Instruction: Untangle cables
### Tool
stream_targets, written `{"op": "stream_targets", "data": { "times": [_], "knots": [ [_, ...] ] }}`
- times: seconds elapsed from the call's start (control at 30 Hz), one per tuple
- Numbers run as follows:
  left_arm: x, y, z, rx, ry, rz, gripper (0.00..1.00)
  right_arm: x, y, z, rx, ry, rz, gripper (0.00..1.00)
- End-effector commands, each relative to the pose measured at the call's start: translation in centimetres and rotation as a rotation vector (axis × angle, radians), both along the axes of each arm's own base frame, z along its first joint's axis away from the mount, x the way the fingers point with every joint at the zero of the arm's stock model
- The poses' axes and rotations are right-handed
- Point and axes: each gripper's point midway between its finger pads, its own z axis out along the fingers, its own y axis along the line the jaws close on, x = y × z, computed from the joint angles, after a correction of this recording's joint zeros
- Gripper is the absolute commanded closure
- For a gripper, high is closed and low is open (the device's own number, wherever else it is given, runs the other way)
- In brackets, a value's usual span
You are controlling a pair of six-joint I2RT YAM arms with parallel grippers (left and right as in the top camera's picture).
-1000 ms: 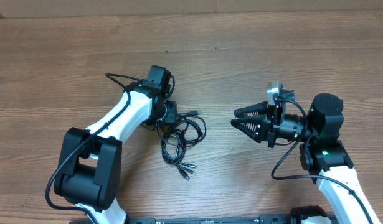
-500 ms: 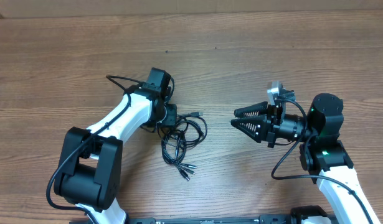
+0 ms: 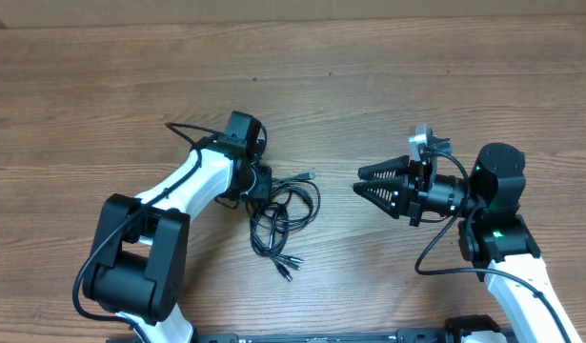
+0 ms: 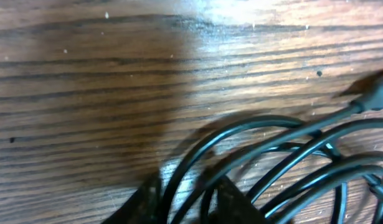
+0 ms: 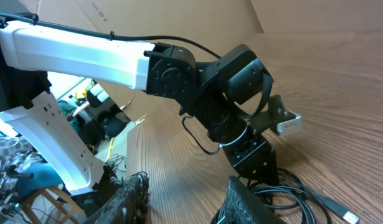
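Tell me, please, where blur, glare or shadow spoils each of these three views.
Overhead: evenly lit, sharp, the cables crisp on the wooden table. Left wrist: the cables soft, a broad shadow at left, glare along the top. Right wrist: its own fingers at the bottom blurred, the left arm beyond sharp.

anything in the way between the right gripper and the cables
Nothing visible: only bare table lies between the open right gripper and the cables. The left gripper sits at the bundle's far side.
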Motion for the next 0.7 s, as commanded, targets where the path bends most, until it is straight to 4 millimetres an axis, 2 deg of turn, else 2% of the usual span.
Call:
{"op": "stream_targets", "data": {
  "times": [0.0, 0.3, 0.67],
  "knots": [
    [-1.0, -0.2, -0.7, -0.003, 0.027, -0.022, 0.76, 0.1, 0.1, 0.8, 0.002, -0.021, 0.005, 0.62],
    [-1.0, -0.2, -0.9, -0.006, 0.021, -0.023, 0.9, 0.1, 0.1, 0.8, 0.002, -0.021, 0.005, 0.62],
    [-1.8, 0.0, -1.8, -0.002, 0.03, -0.021, 0.96, 0.1, 0.1, 0.8, 0.002, -0.021, 0.005, 0.62]
  ]
}}
